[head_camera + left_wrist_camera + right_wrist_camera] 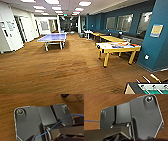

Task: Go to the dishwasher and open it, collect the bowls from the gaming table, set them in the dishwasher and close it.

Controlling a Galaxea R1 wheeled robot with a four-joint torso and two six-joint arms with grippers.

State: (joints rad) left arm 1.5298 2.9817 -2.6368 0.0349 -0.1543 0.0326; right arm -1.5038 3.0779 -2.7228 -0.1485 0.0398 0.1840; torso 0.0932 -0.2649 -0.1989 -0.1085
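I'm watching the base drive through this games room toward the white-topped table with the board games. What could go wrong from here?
The foosball table sits close by at the head view's lower right, its rod handles sticking out toward the open carpet; a tight turn might clip them. The gaming table stands close to the blue wall, so that far side looks hard to approach. The table-tennis table narrows the way on the left.

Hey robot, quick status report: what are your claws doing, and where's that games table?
Claws: can't tell, open or shut. Gaming table ahead on the right, white top with colourful boxes, by the blue wall. Brown carpet between here and it.
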